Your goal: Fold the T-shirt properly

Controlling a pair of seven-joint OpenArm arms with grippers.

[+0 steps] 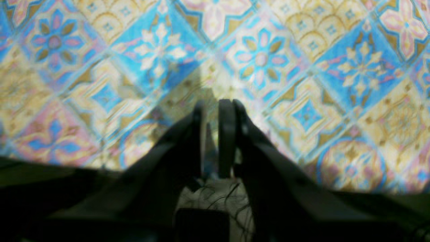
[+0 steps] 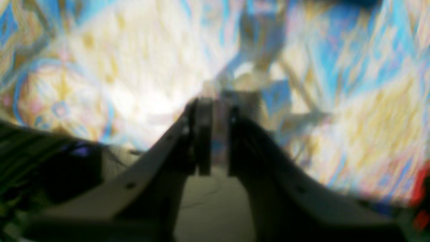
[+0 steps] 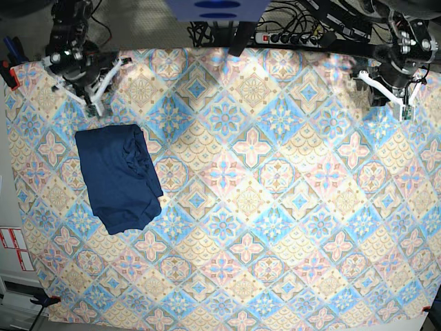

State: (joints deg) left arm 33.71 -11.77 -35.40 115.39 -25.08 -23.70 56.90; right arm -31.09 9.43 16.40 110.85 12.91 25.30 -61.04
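The folded navy T-shirt (image 3: 119,176) lies on the tablecloth (image 3: 275,207) near the right gripper (image 3: 91,103); both it and the left gripper (image 3: 403,105) hover closed, holding nothing.

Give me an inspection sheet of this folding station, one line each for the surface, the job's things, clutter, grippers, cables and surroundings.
Surface: tablecloth with pastel tile pattern covers the whole table, lying flat.
Job's things: T-shirt, dark navy, lies folded into a compact bundle near the table's edge on the right arm's side; nothing touches it.
Clutter: nothing seen on the cloth besides the shirt.
Grippers: left gripper nearly shut, holding nothing, over bare cloth; right gripper nearly shut, holding nothing, picture blurred. Both arms sit at the far corners, apart from the shirt.
Cables: power strip and dark cables behind the far edge, off the cloth.
Surroundings: red clamp at the cloth's edge; grey floor beyond.
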